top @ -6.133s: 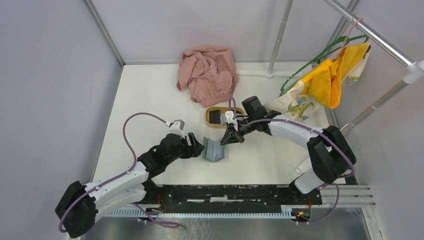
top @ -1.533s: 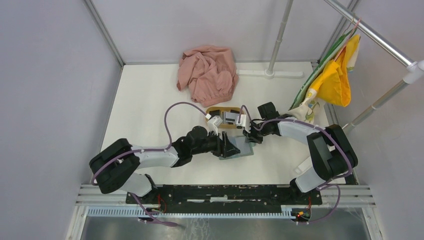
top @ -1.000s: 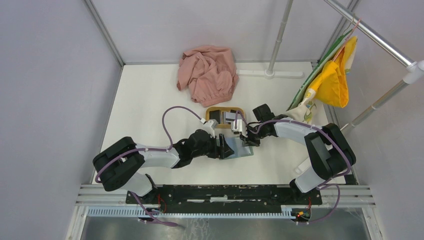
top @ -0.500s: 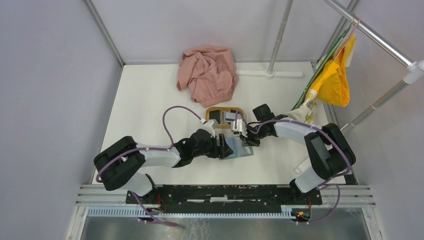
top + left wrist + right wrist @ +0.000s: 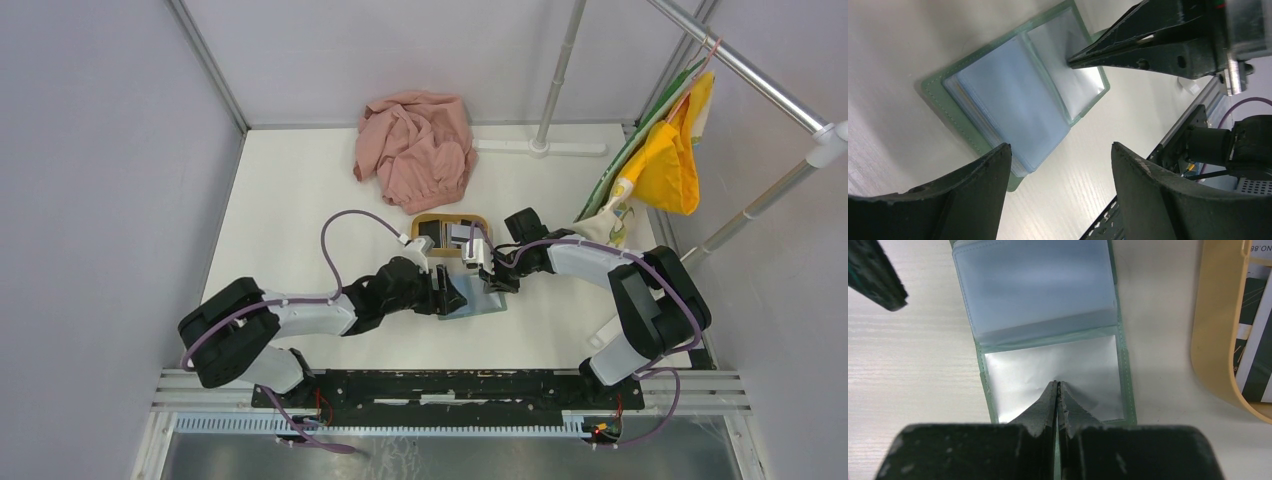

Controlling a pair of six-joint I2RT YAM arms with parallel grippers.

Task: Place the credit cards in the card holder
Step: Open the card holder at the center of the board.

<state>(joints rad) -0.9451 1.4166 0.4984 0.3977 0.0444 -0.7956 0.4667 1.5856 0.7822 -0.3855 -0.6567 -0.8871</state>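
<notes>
Card holder (image 5: 481,301): green cover, clear sleeves inside, lying open and flat on the white table (image 5: 290,220), just in front of the wooden tray (image 5: 414,234) and between the two grippers. One leaf holds a thick stack of bluish sleeves, the other a single silvery sleeve. No card shows in the sleeves in view. Credit cards (image 5: 449,232): lying in the oval tan tray, one black, others with dark and pale stripes, and none in either gripper. The tray sits close beside the card holder, apart from it. Left gripper (image 5: 1058,150): fingers spread wide, poised low over the stacked-sleeve leaf, gripping nothing; contact with the holder cannot be told. Right gripper (image 5: 1058,385): fingers pressed together, tips resting on the silvery sleeve near its middle, where the film creases around them. Whether a fold of film is nipped between the tips cannot be told. Pink garment (image 5: 415,145): crumpled heap at the far side of the table, almost touching the tray. Yellow cloth (image 5: 665,165): hanging from a rail at the right.
</notes>
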